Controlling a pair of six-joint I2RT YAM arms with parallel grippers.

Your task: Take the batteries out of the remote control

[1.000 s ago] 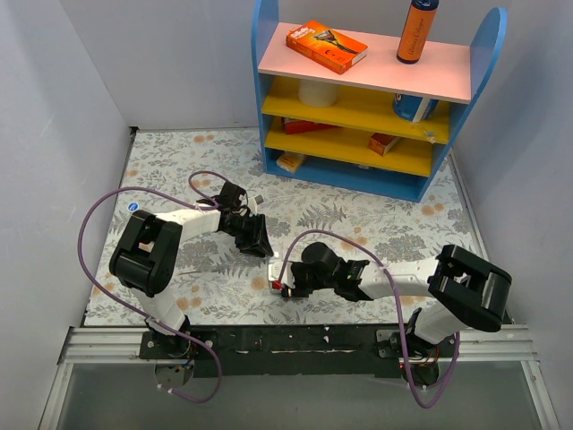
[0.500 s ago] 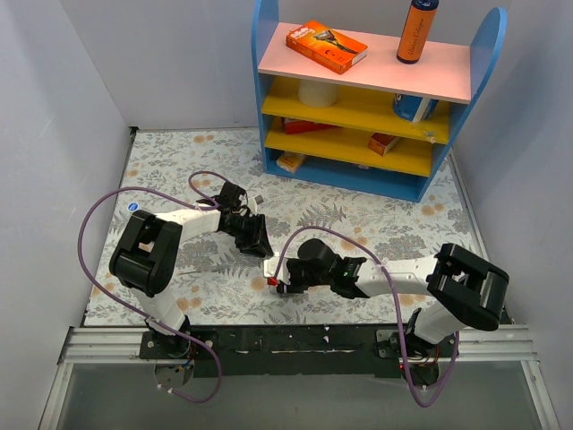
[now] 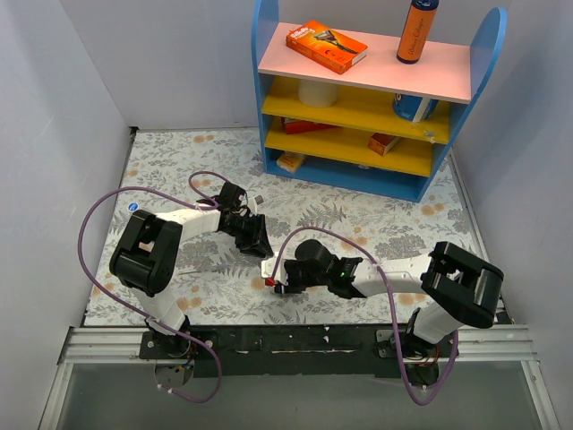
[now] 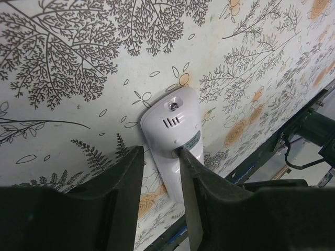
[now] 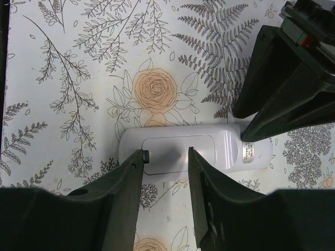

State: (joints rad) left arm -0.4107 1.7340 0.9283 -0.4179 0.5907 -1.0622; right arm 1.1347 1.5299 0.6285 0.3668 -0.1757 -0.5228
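White plastic, slim and rectangular: one remote control (image 3: 269, 268), lying back face up on the floral-print table (image 3: 179, 161) near its front edge, between my two arms. On that back face I count one rounded cover panel (image 5: 178, 154) and one small label (image 5: 248, 152).

Black two-finger units, two:
- left gripper (image 4: 159, 151): fingers parted by a narrow gap and set over the remote's rounded end. One fingertip rests on the casing, the other sits just off its edge. I cannot tell whether it presses down.
- right gripper (image 5: 165, 151): fingers parted, reaching over the long edge at the cover end, with one fingertip touching the panel's corner.

Purple cables (image 3: 89, 224), two, one looping over each arm.

Blue-sided shelf unit (image 3: 483, 54), one, with four tiers, at the far edge of the table. Its top tier carries one flat orange box (image 3: 326, 46) and one upright dark bottle (image 3: 418, 31).

Change against the picture one second back: my right arm's wrist and forearm have shifted slightly left, closer to the left gripper. The left arm and the remote lie where they did.
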